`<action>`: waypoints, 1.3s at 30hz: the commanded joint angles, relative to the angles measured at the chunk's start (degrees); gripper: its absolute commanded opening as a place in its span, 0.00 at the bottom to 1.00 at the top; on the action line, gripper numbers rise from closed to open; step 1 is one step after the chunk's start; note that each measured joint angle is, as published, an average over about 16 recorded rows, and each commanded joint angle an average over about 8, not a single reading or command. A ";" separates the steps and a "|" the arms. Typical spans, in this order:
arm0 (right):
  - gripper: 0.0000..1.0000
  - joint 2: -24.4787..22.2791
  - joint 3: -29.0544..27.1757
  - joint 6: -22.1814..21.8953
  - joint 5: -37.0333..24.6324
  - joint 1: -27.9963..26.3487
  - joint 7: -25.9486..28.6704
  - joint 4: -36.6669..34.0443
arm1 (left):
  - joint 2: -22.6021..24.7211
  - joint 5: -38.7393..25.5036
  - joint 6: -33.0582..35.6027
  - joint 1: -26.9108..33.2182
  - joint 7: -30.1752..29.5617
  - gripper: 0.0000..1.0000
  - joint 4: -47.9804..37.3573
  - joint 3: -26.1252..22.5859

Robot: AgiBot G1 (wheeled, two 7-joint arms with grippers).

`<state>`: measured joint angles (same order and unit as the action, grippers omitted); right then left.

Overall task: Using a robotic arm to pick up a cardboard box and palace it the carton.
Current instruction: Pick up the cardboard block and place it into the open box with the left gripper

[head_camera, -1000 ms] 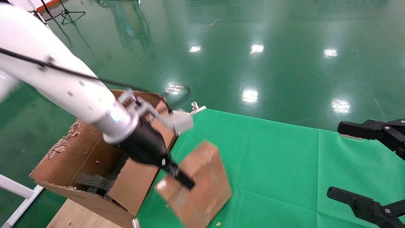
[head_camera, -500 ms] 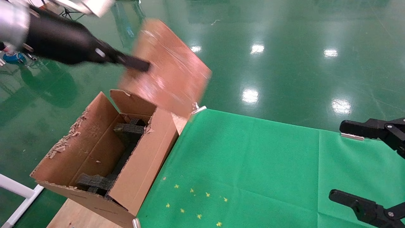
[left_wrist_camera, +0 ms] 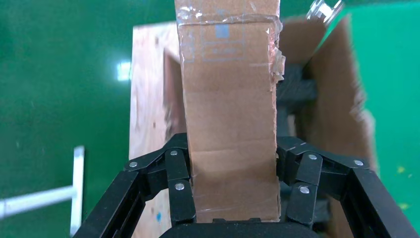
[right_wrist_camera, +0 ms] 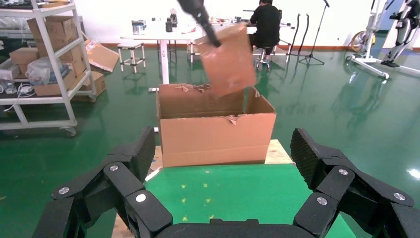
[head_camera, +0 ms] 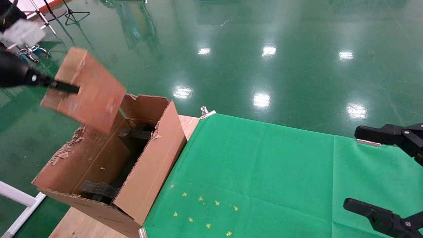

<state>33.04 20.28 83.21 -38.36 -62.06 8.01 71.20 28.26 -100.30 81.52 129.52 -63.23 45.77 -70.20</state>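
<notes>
The small brown taped cardboard box (head_camera: 86, 88) hangs tilted in the air above the far left flap of the carton (head_camera: 150, 165). My left gripper (head_camera: 62, 87) is shut on the box from the left; only its black fingers and a bit of the wrist show. In the left wrist view the box (left_wrist_camera: 230, 99) sits clamped between the fingers (left_wrist_camera: 181, 193), with the carton (left_wrist_camera: 349, 109) below. Black foam pieces (head_camera: 134, 134) lie inside the carton. My right gripper (head_camera: 385, 172) is open and empty at the right edge. The right wrist view shows the box (right_wrist_camera: 227, 59) over the carton (right_wrist_camera: 218, 139).
A green cloth (head_camera: 264, 172) covers the table, with small yellow marks near the front. Metal clips (head_camera: 207, 112) hold its far edge. The carton stands on a wooden board (head_camera: 79, 228). Shelves (right_wrist_camera: 49, 59) and a seated person (right_wrist_camera: 267, 25) are far behind.
My left gripper has lifted the cardboard box off the green cloth, swung it up high, then moved it left and down to above the carton. The right arm has not moved.
</notes>
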 commanded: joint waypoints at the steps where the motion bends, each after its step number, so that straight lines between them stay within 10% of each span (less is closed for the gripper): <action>1: 1.00 0.00 0.00 0.00 0.00 0.00 0.00 0.00 | -0.47 -0.52 -0.37 -0.82 1.53 0.00 -2.72 -0.50; 39: 1.00 0.00 0.01 0.00 0.01 0.00 0.00 0.00 | 10.53 5.49 -20.17 -19.99 21.90 0.00 -43.47 0.53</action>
<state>33.04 20.29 83.21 -38.36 -62.06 8.01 71.20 38.76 -94.76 61.72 109.60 -41.41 2.59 -69.64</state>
